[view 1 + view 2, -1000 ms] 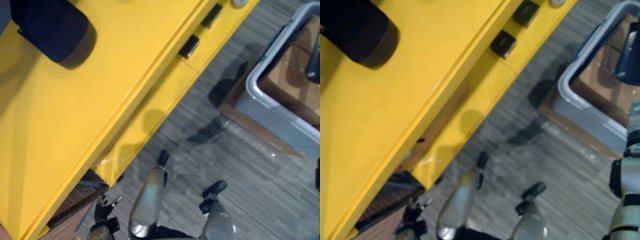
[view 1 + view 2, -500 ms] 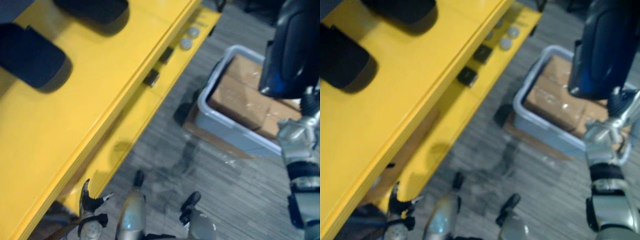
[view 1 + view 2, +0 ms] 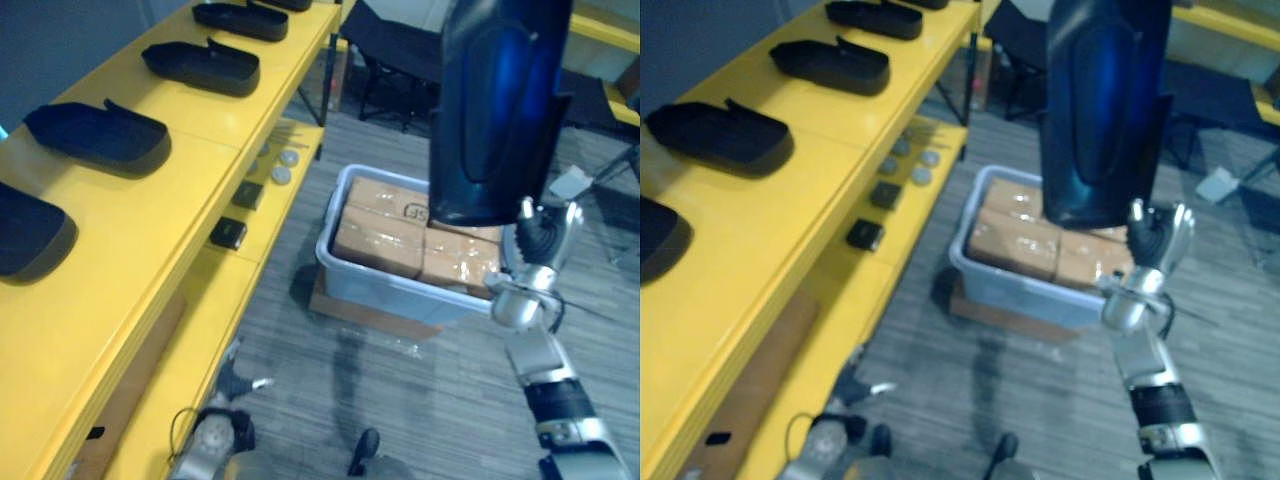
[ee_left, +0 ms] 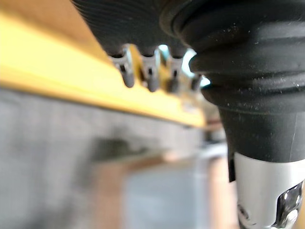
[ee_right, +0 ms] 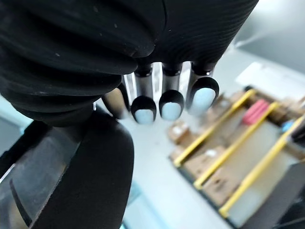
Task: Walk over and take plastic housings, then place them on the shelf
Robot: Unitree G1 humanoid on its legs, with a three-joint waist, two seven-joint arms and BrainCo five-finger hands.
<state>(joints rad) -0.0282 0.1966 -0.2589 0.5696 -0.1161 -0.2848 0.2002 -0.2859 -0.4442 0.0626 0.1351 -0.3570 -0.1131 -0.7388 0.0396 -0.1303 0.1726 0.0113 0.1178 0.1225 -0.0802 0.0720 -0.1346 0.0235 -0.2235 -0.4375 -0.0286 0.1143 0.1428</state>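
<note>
"Where was the plastic housing (image 3: 495, 110)?"
"Upper right of the frame, upright, its lower end grasped in the right hand's (image 3: 540, 240) curled fingers (image 5: 170, 102), near the grey bin (image 3: 370, 290) of boxes."
"And the left hand (image 3: 235, 380)?"
"Lower left, fingers released, beside the yellow shelf (image 3: 150, 230). More housings (image 3: 98, 137) lay along it, upper left."

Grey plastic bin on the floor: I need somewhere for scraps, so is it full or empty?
Full: brown taped cardboard boxes fill the grey plastic bin about to its rim.
</note>
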